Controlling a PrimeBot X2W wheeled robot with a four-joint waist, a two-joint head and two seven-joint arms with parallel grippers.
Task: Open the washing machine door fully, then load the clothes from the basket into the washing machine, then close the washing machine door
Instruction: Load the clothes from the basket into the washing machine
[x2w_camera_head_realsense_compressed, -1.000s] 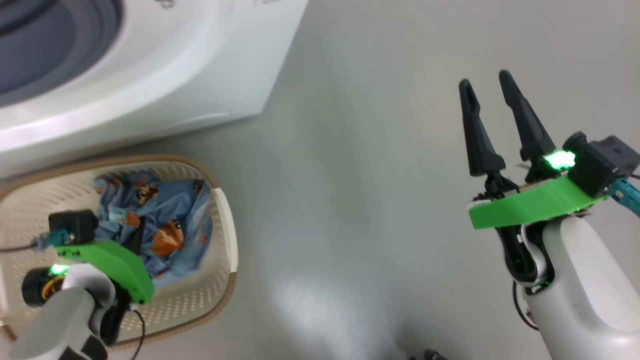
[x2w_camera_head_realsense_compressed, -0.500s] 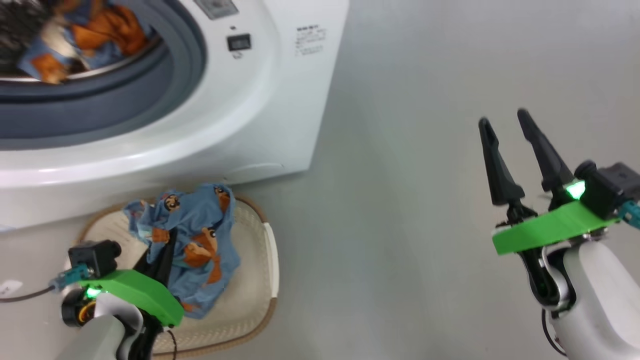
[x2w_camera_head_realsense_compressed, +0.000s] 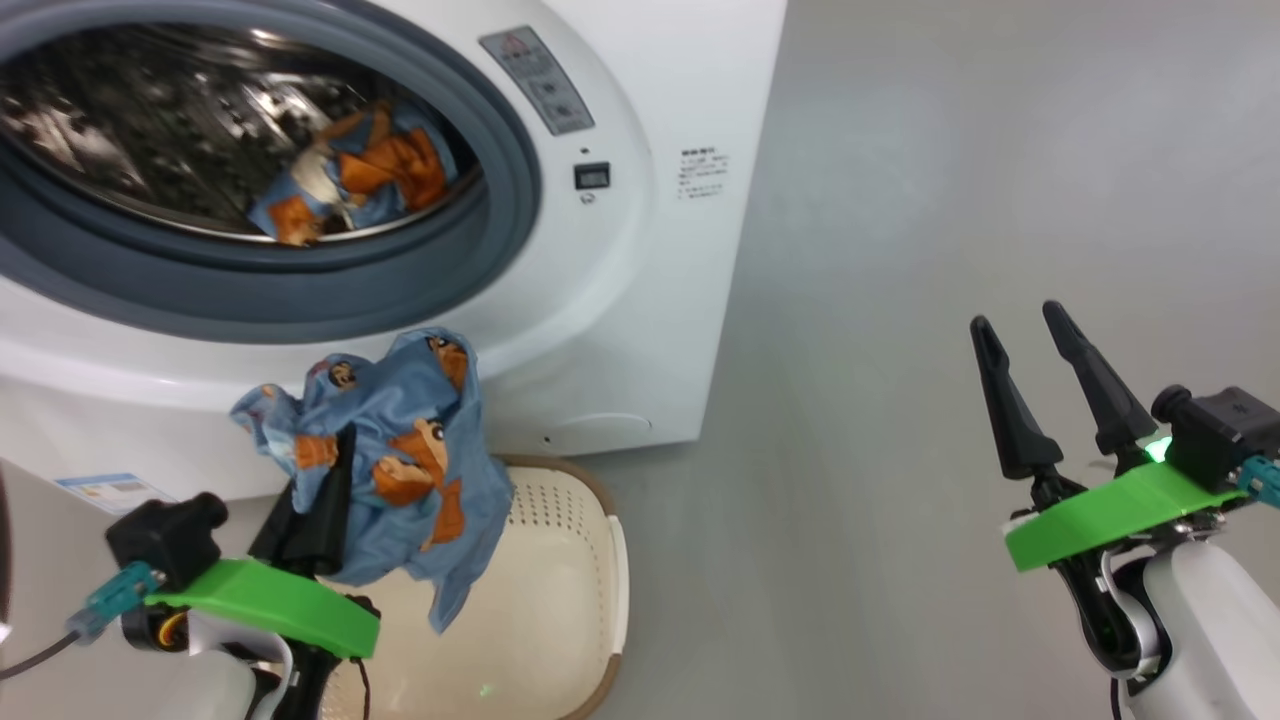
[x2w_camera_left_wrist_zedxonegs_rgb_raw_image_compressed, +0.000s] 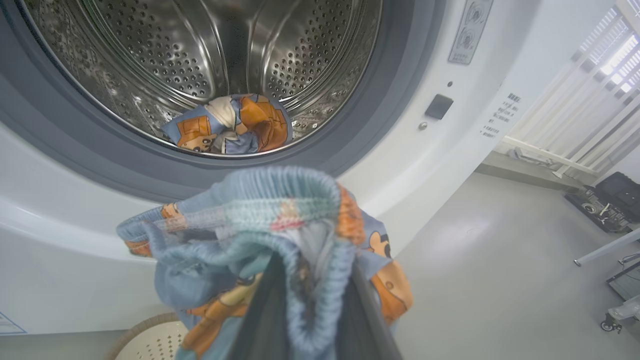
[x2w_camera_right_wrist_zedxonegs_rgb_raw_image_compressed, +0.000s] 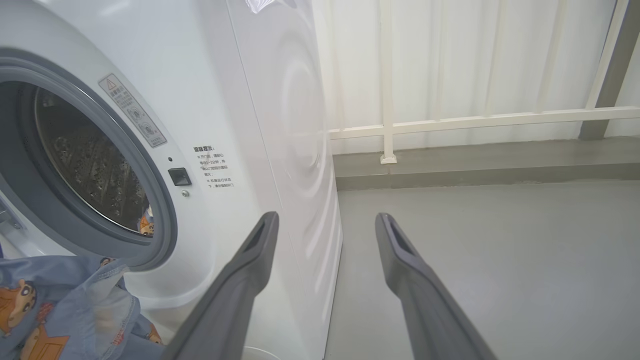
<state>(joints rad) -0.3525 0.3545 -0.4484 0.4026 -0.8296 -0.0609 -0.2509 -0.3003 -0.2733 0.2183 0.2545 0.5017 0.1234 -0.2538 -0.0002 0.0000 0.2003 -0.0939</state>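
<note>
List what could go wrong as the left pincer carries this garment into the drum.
The garment hangs from the shut left pincer by its waistband; it might slip and drop toward the basket. Its loose hem hangs lower than the grey gasket and could catch on that lip going in.

Spread wide and empty, right claw (x2w_camera_right_wrist_zedxonegs_rgb_raw_image_compressed: 326, 216) above grey floor (x2w_camera_right_wrist_zedxonegs_rgb_raw_image_compressed: 500, 260) — beside big white front-loading washing machine (x2w_camera_right_wrist_zedxonegs_rgb_raw_image_compressed: 240, 100); soft light-blue bear-printed garment (x2w_camera_right_wrist_zedxonegs_rgb_raw_image_compressed: 60, 305) at lower left.
</note>
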